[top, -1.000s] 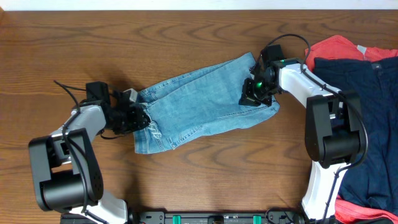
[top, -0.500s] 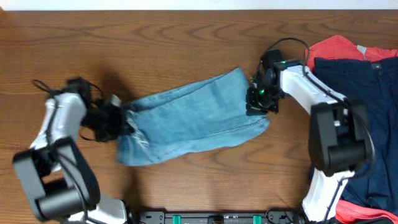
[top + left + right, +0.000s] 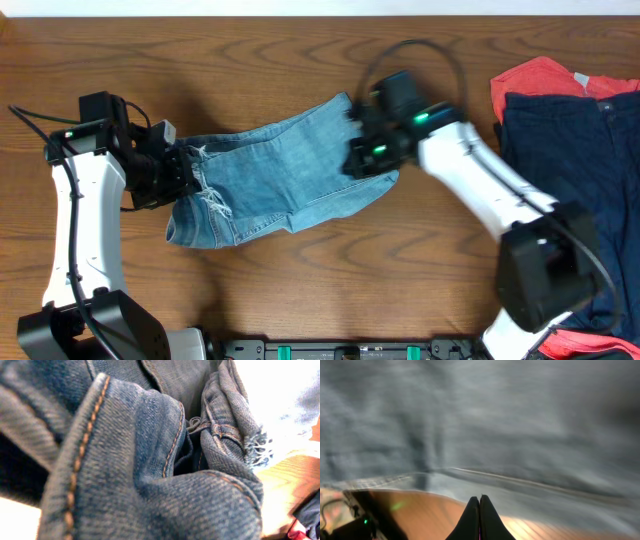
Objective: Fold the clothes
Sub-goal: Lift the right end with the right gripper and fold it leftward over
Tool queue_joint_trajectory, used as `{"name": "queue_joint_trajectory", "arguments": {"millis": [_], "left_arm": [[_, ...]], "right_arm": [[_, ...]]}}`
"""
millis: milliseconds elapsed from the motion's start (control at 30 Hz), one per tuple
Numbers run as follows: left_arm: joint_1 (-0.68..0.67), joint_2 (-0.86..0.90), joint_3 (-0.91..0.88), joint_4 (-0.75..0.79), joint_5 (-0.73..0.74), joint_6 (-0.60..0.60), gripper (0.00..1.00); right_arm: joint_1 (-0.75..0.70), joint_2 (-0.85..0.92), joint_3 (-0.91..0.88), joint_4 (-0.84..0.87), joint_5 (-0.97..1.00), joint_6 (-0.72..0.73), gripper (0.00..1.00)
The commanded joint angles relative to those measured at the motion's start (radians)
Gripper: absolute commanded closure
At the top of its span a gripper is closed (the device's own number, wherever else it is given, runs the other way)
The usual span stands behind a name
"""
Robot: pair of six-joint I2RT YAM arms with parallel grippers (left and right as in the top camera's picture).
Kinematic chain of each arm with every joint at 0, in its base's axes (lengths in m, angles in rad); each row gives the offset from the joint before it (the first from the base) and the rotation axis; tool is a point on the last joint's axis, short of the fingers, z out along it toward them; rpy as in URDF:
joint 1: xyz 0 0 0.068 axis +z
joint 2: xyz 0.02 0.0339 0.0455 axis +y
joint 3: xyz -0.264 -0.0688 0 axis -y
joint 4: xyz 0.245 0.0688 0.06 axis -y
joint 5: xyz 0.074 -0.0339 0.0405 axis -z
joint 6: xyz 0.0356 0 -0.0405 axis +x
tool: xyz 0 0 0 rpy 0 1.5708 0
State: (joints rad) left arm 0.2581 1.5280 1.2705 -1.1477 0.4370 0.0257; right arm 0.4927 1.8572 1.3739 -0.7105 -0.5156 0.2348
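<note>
The light-blue jeans [image 3: 290, 180] lie folded across the middle of the wooden table in the overhead view. My left gripper [image 3: 185, 172] is at their bunched left end and shut on it. Denim folds with orange stitching and a frayed hem [image 3: 150, 460] fill the left wrist view and hide the fingers. My right gripper [image 3: 365, 160] is over the jeans' right end. In the right wrist view its fingers [image 3: 480, 497] are pressed shut, with no cloth visible between them, above the blurred edge of the jeans [image 3: 520, 420].
A pile of other clothes lies at the right edge: a red garment [image 3: 540, 75] under a dark navy one [image 3: 570, 160]. Bare wooden table [image 3: 300, 60] surrounds the jeans.
My left gripper has moved left and away from the front edge, dragging the jeans left. My right gripper has moved left with the jeans' right end, away from the pile.
</note>
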Motion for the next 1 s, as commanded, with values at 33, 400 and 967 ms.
{"name": "queue_joint_trajectory", "arguments": {"millis": [33, 400, 967], "left_arm": [[-0.013, -0.006, 0.013, -0.006, 0.011, -0.005, 0.94], [-0.013, -0.008, 0.108, -0.125, 0.011, -0.005, 0.94], [-0.248, 0.004, 0.278, -0.136, -0.041, -0.065, 0.94]], "right_arm": [[0.146, 0.093, -0.003, 0.152, 0.078, 0.117, 0.99], [0.331, 0.338, -0.003, 0.364, -0.021, 0.273, 0.99], [0.387, 0.132, -0.002, 0.178, 0.051, 0.22, 0.75]]}}
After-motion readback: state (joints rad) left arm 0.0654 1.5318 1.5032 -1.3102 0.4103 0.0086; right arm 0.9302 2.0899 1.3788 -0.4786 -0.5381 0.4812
